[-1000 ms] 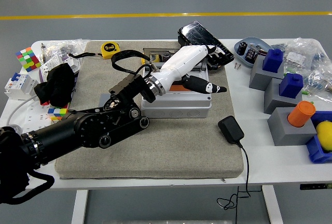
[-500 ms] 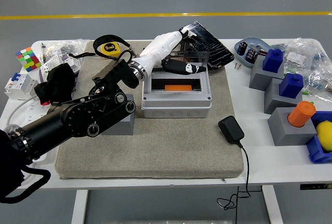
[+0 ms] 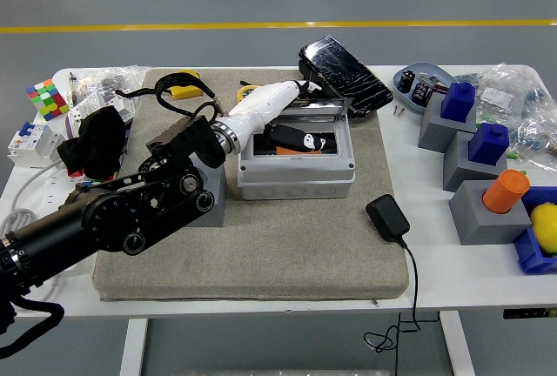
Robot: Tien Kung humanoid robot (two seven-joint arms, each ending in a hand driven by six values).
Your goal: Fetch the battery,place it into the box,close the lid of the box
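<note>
Left hand point(image 3: 296, 139): white-shelled, dark thumb over the open top of the box point(image 3: 296, 167), white fingers reaching past it to the raised lid; cannot tell if they hold anything. Right hand not in view.
Battery: cannot pick it out for sure. A sliver of orange shows under the thumb at the box's front inner edge; could be it, mostly hidden.
Box: grey, sits mid-mat point(image 3: 261, 245), just right of a grey block point(image 3: 213, 204) that the forearm crosses.
Lid point(image 3: 315, 108): clear, hinged at the far side, standing open, clear of the opening.
Handling (judgement): small rigid cell, light, smooth casing so slippery; pinch across the short sides. Lid is thin plastic, light, swings freely; push at the free front edge, not near the hinge.
In the way: the hand itself is in front of the open lid, so it must clear before the lid drops. Black case point(image 3: 344, 76) lies just behind the lid and may limit swing.
Around, left: cube puzzle point(image 3: 47, 97), black cloth point(image 3: 96, 141), yellow tape measure point(image 3: 181, 90).
Around, right: black adapter point(image 3: 387, 218) with cable near the mat corner, grey stands with blue blocks point(image 3: 459, 100) and an orange cylinder point(image 3: 506, 190) at the desk point(image 3: 435, 258) right side, well apart from the box.
</note>
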